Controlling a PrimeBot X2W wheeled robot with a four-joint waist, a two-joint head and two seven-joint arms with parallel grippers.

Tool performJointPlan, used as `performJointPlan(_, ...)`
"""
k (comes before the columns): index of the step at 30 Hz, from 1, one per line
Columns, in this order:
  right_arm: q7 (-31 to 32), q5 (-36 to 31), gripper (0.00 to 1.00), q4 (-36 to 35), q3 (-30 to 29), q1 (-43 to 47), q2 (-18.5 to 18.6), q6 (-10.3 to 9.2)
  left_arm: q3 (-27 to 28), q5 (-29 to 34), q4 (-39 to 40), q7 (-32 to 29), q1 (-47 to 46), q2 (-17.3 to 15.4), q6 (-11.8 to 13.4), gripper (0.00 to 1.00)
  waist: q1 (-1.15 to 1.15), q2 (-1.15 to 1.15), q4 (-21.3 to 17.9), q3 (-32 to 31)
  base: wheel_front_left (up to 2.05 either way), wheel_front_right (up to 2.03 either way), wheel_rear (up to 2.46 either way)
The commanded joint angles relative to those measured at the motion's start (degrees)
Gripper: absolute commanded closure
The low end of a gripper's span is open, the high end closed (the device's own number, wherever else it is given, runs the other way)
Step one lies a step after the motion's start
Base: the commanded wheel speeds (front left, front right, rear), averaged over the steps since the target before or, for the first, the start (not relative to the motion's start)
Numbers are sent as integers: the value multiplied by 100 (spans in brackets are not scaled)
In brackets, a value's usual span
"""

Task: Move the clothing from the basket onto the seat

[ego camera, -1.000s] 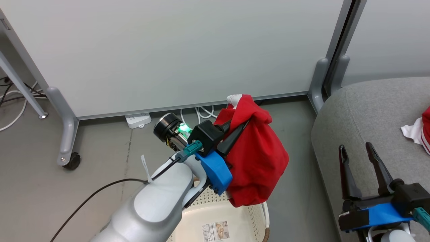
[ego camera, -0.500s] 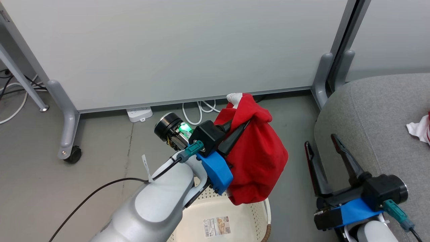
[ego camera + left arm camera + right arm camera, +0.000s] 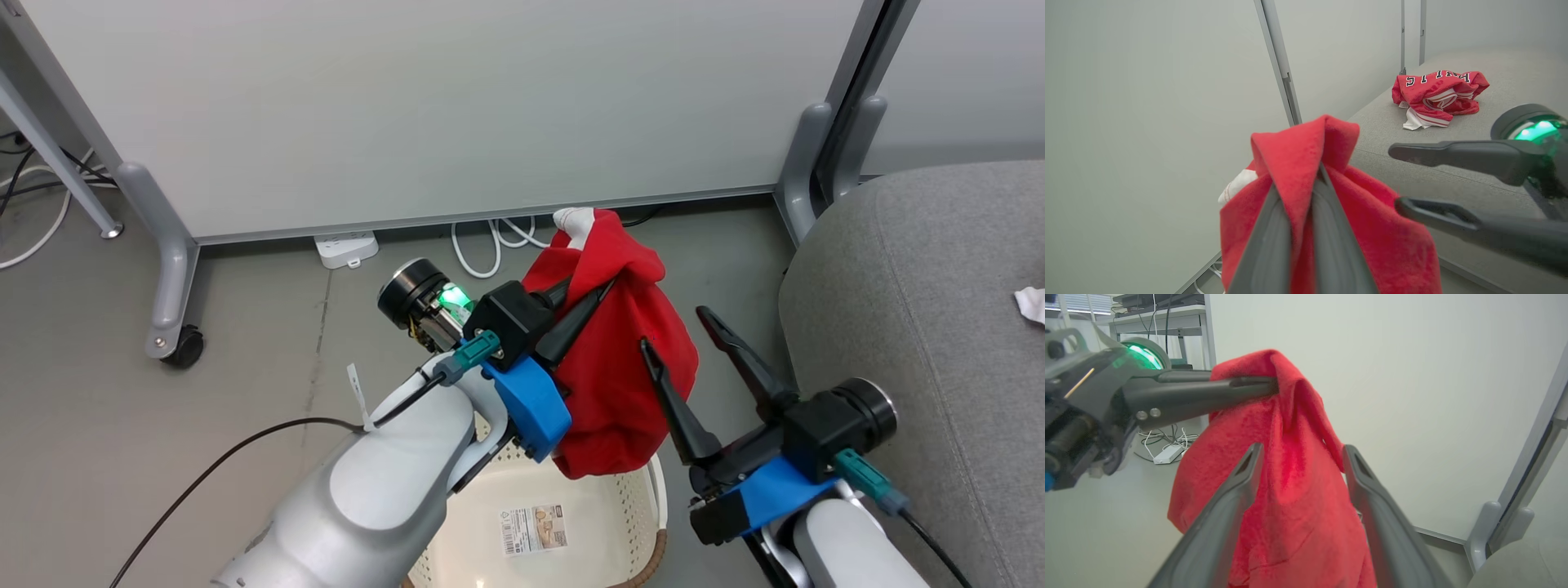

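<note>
your left gripper [image 3: 584, 294] clamps the red jersey [image 3: 620, 367] above the basket [image 3: 645, 498], right gripper [image 3: 673, 330] gapes beside it; pinch the hanging cloth low, then swing to the seat [image 3: 914, 286]

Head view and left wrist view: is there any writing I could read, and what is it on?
Red jersey on the seat: black-and-white letters, upside down and creased, not legible with certainty.
Paper label in the basket: a barcode and small print, too small to read.
</note>
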State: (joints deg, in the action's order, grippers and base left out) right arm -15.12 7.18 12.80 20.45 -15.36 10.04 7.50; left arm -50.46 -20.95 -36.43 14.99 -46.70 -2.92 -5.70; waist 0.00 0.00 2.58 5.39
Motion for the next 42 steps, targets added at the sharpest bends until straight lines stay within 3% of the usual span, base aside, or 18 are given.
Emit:
performJointPlan(1, -4, -1, 0, 76, 68, -123, 32, -2, -9, 37, 28, 29, -55, -2, 3, 100, 0, 0, 11, 23, 0, 0, 0)
performJointPlan(20, -3, -32, 0, 1797, 628, -1313, -54, -2, -296, -152, 252, 29, -237, -1, 93, 100, 0, 0, 143, 243, 0, 0, 0)
performJointPlan(21, -4, -10, 52, 1850, 639, -1334, -70, -2, -309, -164, 255, 29, -242, -2, 98, 100, 0, 0, 144, 244, 0, 0, 0)
performJointPlan(22, -3, 7, 82, 1901, 651, -1367, -83, -2, -319, -170, 259, 29, -247, -2, 104, 100, 0, 0, 144, 245, 0, 0, 0)
performJointPlan(23, -4, 44, 100, 1939, 662, -1390, -95, -2, -330, -172, 259, 29, -249, -3, 101, 100, 0, 0, 144, 244, 0, 0, 0)
performJointPlan(42, -4, 231, 100, 1965, 690, -1309, -103, -2, -446, -255, 206, 29, -169, -2, 131, 100, 0, 0, 125, 145, 0, 0, 0)
